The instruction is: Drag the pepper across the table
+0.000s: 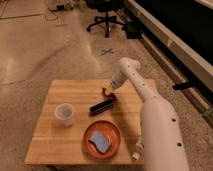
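Observation:
The light wooden table (55,145) fills the lower middle of the camera view. The small dark-red pepper (111,97) lies on it right of centre, just beyond the upper right end of a black rectangular bar (102,107). My gripper (107,91) reaches down from the white arm (131,75) and sits right at the pepper, low over the tabletop. The gripper partly hides the pepper.
A translucent white cup (65,114) stands on the left part of the table. An orange plate (114,134) holding a blue sponge (100,142) sits near the front edge. My white arm's base covers the table's right front. An office chair (106,15) stands on the floor behind.

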`<state>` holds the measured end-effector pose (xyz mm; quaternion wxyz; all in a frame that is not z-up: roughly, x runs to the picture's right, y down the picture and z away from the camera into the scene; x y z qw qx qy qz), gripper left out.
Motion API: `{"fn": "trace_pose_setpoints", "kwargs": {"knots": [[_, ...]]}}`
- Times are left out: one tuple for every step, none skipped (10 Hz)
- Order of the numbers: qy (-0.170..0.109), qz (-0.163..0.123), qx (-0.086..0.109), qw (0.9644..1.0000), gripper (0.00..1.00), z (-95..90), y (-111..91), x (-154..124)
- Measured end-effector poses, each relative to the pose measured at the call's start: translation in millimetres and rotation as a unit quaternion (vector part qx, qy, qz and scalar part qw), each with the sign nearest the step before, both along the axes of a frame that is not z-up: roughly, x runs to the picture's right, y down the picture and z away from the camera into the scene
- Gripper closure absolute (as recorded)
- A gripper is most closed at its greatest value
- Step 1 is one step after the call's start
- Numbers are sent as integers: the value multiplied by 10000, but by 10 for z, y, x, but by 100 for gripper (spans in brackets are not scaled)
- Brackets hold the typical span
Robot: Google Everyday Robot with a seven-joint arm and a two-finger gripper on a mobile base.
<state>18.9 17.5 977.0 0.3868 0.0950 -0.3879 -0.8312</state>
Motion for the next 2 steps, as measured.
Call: {"fn": "trace_pose_setpoints", "kwargs": {"knots": [[-46,-28,-15,10000,100,-14,11,-55],[-49,-27,-16,10000,97,-15,12,-57]]}}
